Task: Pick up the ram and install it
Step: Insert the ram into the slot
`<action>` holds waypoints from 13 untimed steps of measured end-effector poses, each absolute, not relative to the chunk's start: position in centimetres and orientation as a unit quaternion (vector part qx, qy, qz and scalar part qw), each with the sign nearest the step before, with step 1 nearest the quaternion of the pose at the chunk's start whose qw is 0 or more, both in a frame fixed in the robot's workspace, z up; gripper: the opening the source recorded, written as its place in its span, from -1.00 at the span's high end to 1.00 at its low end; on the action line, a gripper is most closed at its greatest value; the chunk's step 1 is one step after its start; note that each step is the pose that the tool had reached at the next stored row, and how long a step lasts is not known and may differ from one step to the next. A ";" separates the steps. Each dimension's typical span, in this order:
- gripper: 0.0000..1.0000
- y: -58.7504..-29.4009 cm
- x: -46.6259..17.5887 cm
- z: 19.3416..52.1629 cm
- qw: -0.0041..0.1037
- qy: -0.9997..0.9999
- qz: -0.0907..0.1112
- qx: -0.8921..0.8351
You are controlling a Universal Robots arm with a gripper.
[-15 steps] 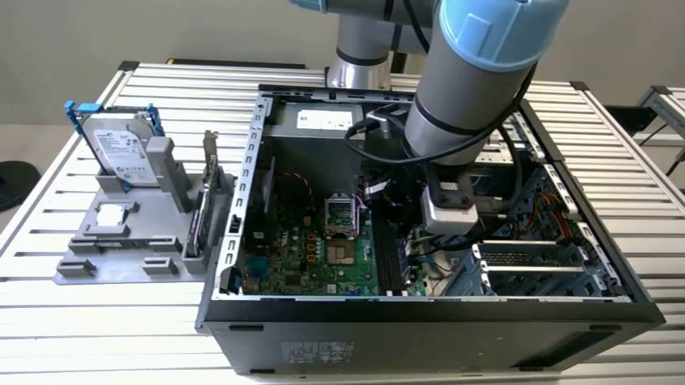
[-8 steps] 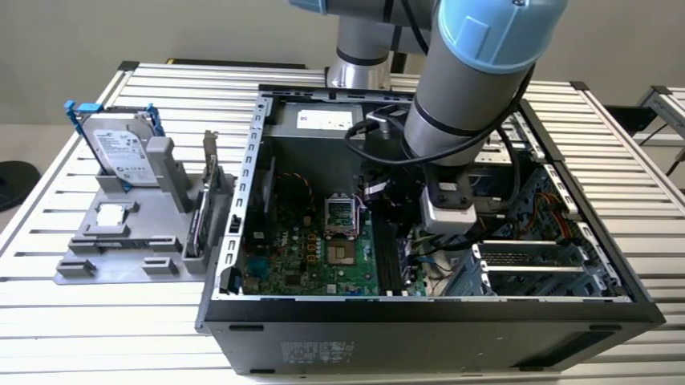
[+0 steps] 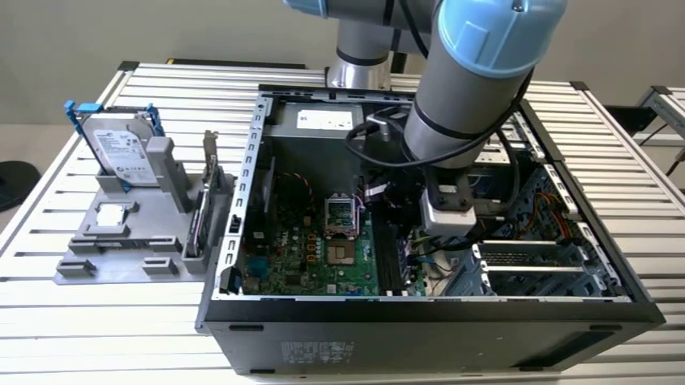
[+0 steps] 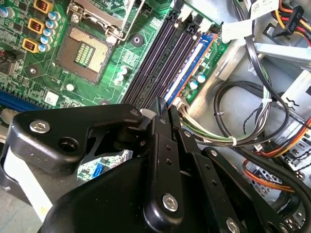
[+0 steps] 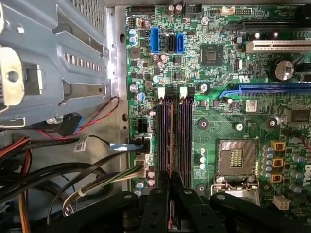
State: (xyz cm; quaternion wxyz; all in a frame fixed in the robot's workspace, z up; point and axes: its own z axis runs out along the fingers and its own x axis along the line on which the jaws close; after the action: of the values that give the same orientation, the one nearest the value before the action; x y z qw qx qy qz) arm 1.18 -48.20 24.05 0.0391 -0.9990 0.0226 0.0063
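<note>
A white slatted metal table (image 3: 64, 321) is catching bright light along its ribs. A plain pale wall (image 3: 160, 28) is running behind its far edge. At the exterior view's right, a second slatted table (image 3: 669, 104) is standing near. At its left, a dark round object (image 3: 13, 180) is sitting on the floor (image 3: 32, 140).

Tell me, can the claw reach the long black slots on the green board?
Probably yes. The claw sits right at the slots, pinching the ram, and the cables lie off to the side, not across them.
</note>
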 end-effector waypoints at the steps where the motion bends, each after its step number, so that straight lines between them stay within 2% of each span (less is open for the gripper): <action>1: 1.00 -48.2 1.2 24.0 0.039 0.023 0.006 -0.999; 13: 1.00 -48.2 1.4 23.5 0.039 0.023 0.006 -0.999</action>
State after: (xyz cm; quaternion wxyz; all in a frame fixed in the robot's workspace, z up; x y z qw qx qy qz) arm 1.42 -48.19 23.50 0.0392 -0.9990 0.0226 0.0063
